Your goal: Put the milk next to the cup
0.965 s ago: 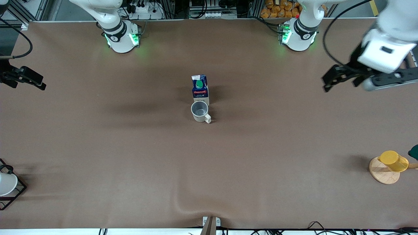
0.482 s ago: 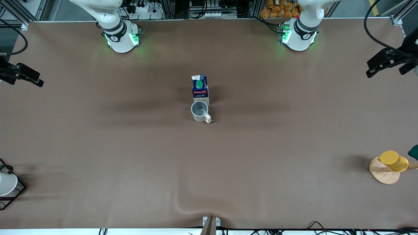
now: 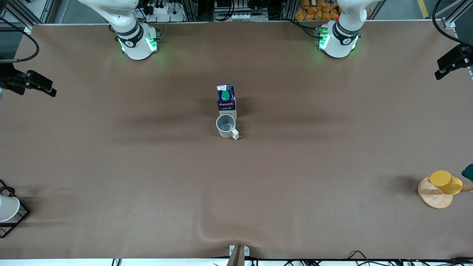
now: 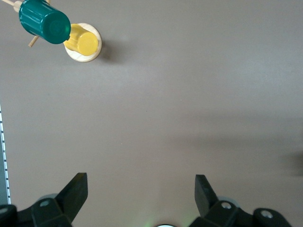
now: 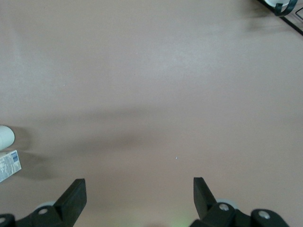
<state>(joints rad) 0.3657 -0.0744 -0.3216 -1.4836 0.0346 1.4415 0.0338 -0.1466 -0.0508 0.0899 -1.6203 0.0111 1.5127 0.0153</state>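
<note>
The milk (image 3: 226,100), a small blue-and-white carton with a red band and green cap, stands upright at the table's middle. The cream-white cup (image 3: 225,125) stands right beside it, nearer the front camera, with its handle pointing mostly toward the left arm's end. Both show at the edge of the right wrist view, the milk (image 5: 9,165) and the cup (image 5: 5,136). My left gripper (image 3: 445,69) is open and empty over the left arm's end of the table; its jaws (image 4: 140,189) stand wide apart. My right gripper (image 3: 46,88) is open and empty over the right arm's end (image 5: 137,191).
A yellow cup (image 3: 445,181) lies on a round wooden stand (image 3: 434,197) near the front at the left arm's end, beside a green cup (image 4: 45,21). A white vessel in a black wire rack (image 3: 9,210) stands at the right arm's end. The brown cloth has a wrinkle at its front edge.
My left gripper has drawn back from over the table toward the left arm's end and edge. My right gripper has shifted slightly. The milk and cup have not moved.
</note>
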